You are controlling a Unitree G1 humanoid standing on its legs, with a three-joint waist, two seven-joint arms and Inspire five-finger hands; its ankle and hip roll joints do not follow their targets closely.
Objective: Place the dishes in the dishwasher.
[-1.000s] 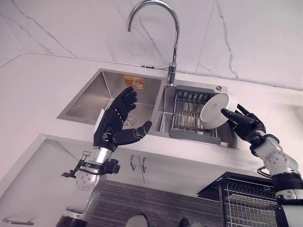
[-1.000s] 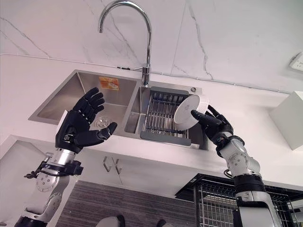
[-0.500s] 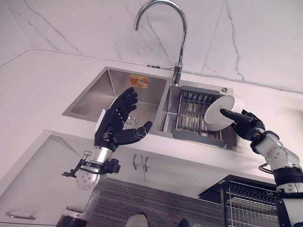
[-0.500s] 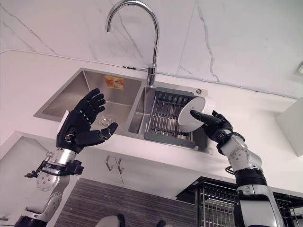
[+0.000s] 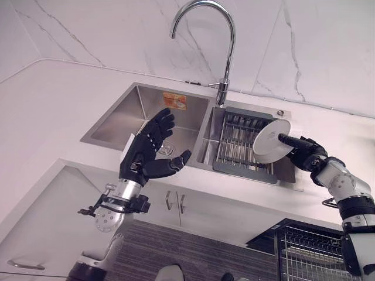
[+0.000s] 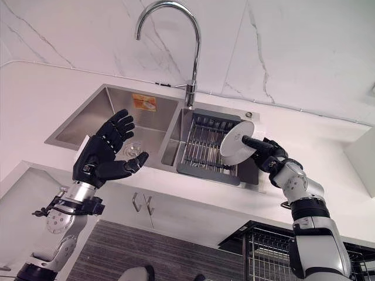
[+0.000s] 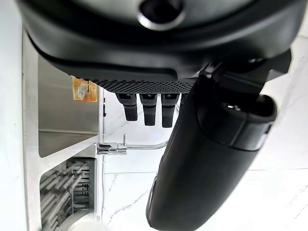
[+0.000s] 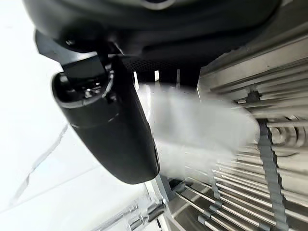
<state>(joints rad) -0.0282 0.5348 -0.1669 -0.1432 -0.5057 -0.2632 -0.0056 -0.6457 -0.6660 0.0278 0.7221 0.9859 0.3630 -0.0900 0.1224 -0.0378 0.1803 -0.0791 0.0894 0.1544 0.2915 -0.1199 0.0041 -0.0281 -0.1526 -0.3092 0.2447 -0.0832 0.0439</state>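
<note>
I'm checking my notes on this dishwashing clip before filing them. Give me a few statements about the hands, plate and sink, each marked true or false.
1. The right hand pinches a white plate. True.
2. The plate lies flat on the counter. False: it is held on edge over the drying rack in the sink.
3. The left hand holds a cup. False: it is open and holds nothing.
4. The faucet stands behind the sink. True.

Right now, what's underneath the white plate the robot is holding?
Under the white plate, pinched by the right hand, sits the dark wire rack in the sink's right basin. The plate covers part of the rack, so anything there is hidden.
</note>
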